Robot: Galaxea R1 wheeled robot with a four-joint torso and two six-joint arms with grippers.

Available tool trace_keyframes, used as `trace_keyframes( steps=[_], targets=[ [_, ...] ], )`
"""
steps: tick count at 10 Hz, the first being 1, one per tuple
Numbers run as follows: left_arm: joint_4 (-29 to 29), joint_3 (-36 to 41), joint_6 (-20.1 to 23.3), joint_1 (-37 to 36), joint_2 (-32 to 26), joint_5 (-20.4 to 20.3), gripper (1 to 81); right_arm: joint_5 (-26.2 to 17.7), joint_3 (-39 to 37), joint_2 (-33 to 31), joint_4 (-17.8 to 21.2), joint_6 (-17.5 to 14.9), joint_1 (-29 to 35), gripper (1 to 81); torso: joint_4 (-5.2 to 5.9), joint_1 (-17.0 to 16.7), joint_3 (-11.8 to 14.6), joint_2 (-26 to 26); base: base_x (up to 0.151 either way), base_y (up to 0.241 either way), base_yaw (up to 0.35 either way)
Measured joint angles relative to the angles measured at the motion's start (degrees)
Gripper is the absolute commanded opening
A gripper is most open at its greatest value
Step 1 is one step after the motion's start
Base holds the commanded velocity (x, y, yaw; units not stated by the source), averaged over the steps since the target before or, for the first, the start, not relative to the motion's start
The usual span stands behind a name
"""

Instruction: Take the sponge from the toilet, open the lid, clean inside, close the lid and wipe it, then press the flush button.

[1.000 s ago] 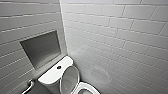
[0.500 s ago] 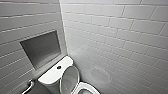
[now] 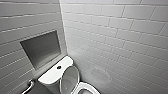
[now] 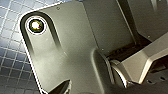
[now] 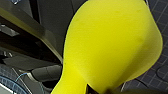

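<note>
We have the soft, bright yellow foam sponge point(image 5: 110, 42) in the right jaws. In the right wrist view it narrows to a pinched waist at one end and swells broad away from it, and behind it there is only dark gridded floor point(image 5: 161, 15). From this we judge the right jaws to be clamped on that narrow end, with the sponge carried clear of any surface. The left wrist view shows the robot's own plate above the same dark floor point(image 4: 10, 45), so we cannot tell how the left jaws stand.

In the head view the white glossy ceramic toilet point(image 3: 51, 77) sits low and a little left of middle, in the corner of white brick-tiled walls point(image 3: 120, 37). The white oval plastic lid point(image 3: 70, 79) stands raised, leaning back against the tank. The small dark round flush button point(image 3: 59, 67) is in the middle of the tank top. A short arc of the bowl rim point(image 3: 86, 87) shows at the picture's lower edge, to the right of the lid.

The relation that matters is between sponge and bowl. The bowl opens below and ahead of us, on the right-hand side of the upright lid. Its long axis runs from the tank out toward us and to the right. We take the sponge-bearing right arm to be the nearer one for cleaning inside.

A grey recessed niche point(image 3: 41, 48) and a chrome grab bar point(image 3: 30, 86) lie on the left wall.
</note>
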Motion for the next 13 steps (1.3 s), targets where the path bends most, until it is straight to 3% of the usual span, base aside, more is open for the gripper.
trace_keyframes(
  steps=[1,2,6,13],
  targets=[
    [0.0,0.0,0.0,0.0,0.0,0.0,81.1,0.8,-0.2,-0.1,3.0,-2.3,0.4,1.0,0.0,0.0,0.0,0.0,0.0,0.0,0.0],
    [0.0,-0.1,0.0,0.0,0.0,0.0,81.1,0.6,-0.3,-0.1,3.8,-3.0,1.2,1.0,0.0,0.0,0.0,0.0,0.0,0.0,0.0],
    [-0.1,-0.1,0.0,0.0,0.0,0.0,81.1,-4.0,-0.5,0.0,3.8,-3.5,2.8,1.0,0.0,0.0,0.0,0.0,0.0,0.0,0.0],
    [-1.3,-0.1,0.0,0.0,0.0,0.0,81.1,-3.9,-0.6,-0.1,3.8,-3.7,2.8,1.0,0.0,0.0,0.0,0.0,0.0,0.0,0.0]
  ],
)
